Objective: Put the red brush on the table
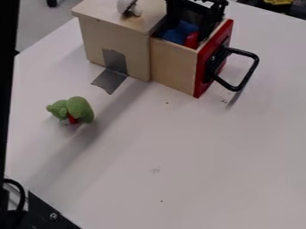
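"You're at the controls; what does the camera view give you?"

"I've got the gripper (210, 18) at the top edge, right of centre, hanging down over the pulled-out drawer (170, 62) of a wooden box (110, 40)."

"How's the pincer, and is it holding anything?"

"I can't tell how far open it is, or whether it has hold of anything. Its lower end is down by the drawer's opening."

"And the red brush (191, 40)?"

"I see a rounded red piece inside the drawer, which I take for it; the rest is hidden. It's next to something blue (179, 32), low in my view of the opening. I can't tell if the gripper touches it."

"What else?"

"The drawer has a red front with a black handle (249, 76) sticking out. Grey tape (108, 80) runs from the box's side onto the white table (191, 147). A pale rounded thing (126, 6) sits on top of the box. Well apart from the drawer, towards the left, there's a green plush toy (78, 109) with a bit of red under it."
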`<action>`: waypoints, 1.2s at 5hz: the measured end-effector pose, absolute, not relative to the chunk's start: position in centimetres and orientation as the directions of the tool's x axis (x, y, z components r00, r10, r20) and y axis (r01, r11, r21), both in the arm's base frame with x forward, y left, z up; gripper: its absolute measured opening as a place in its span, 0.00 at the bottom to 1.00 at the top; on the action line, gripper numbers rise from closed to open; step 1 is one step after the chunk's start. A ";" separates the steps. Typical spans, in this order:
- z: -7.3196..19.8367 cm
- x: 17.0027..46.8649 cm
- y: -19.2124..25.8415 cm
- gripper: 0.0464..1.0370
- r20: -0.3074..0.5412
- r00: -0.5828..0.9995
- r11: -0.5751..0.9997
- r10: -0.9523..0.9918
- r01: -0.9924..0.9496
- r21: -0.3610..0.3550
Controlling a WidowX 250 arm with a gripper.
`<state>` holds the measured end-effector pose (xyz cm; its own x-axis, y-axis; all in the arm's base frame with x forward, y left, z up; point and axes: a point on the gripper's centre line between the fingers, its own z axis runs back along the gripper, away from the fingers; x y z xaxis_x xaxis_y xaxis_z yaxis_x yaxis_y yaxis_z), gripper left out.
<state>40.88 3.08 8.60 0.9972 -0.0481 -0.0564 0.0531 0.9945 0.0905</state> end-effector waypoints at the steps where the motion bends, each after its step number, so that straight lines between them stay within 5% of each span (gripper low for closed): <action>1: 7.6 40.9 3.1 0.95 -0.073 0.996 0.994 -0.049 0.056 0.096; 4: 5.4 41.0 1.1 0.92 -0.076 0.996 0.998 -0.054 0.055 0.014; 5: 5.2 40.9 0.8 0.64 -0.073 0.996 0.999 -0.049 0.050 0.009; 6: 5.1 41.0 0.9 0.51 -0.058 0.997 0.998 -0.050 0.052 0.028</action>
<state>41.00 0.93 5.08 0.9970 -0.0499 -0.0584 0.0516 0.9983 0.0275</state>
